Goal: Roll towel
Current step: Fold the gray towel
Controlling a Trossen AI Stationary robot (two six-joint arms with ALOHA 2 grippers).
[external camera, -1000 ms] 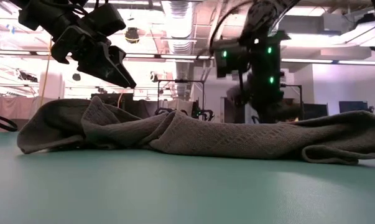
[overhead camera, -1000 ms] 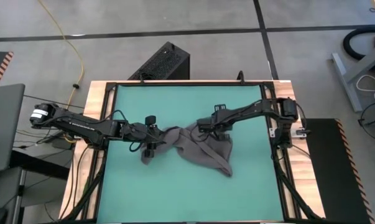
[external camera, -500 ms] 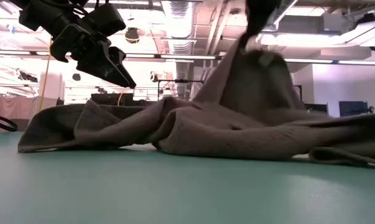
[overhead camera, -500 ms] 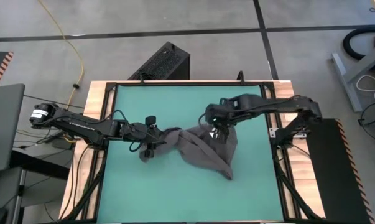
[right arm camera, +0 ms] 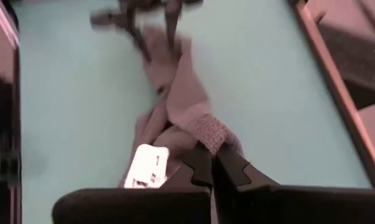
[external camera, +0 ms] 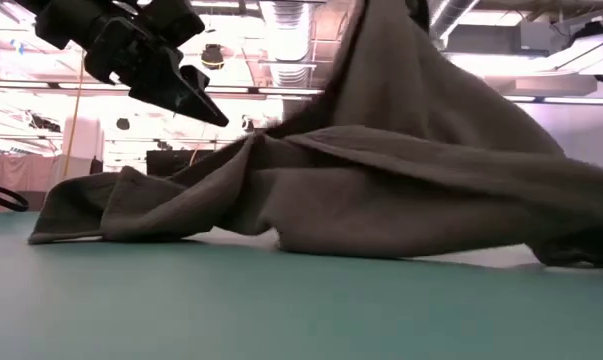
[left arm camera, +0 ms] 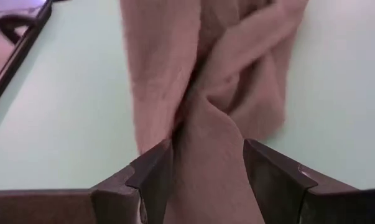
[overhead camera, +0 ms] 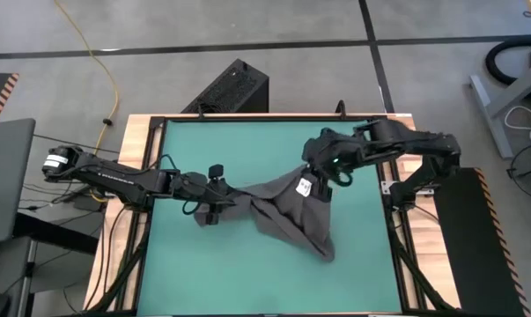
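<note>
One grey towel — rumpled, white-tagged, corner pinched aloft by right gripper.

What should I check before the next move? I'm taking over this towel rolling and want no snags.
1. Right tool shut on the plain dark grey soft cloth towel: ok, fingers pinch a fold beside the small white tag.
2. Towel lifted at the right side: ok, the low view shows it raised like a tent.
3. Left tool open: ok, its fingers stand apart over the towel's other end.
4. Left tool holding cloth: not ok, cloth lies between the fingers, unclamped.
5. Towel flat enough to roll: not ok, twisted and bunched on the green table mat.
6. Towel's far corner free: cannot tell.
</note>
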